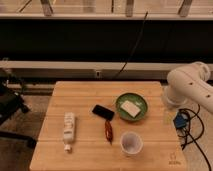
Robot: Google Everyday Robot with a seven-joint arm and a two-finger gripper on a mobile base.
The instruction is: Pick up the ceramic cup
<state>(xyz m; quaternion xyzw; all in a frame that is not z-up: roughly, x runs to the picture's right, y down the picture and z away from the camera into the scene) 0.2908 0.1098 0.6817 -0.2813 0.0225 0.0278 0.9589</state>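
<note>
The tool does not show here, so I cannot tell whether it is wide or narrow. Of the robot only the white arm [192,85] is seen, bulky and curved, beside the far right corner of the counter [75,95] and well apart from the things on it.

Nearest the arm, on the right half of the counter, sits a green bowl [142,100] with a white block [130,108] lying inside it. Nearer than the bowl, close to the near edge, stands the ceramic cup [131,143], upright, pale, its mouth open upward, touching nothing.

Left of the cup lies a slim reddish-brown object [108,130], and just beyond that a flat black object [103,112], beside the bowl's left side. Farther left a white bottle [68,131] lies on its side, its cap pointing toward the near edge.
</note>
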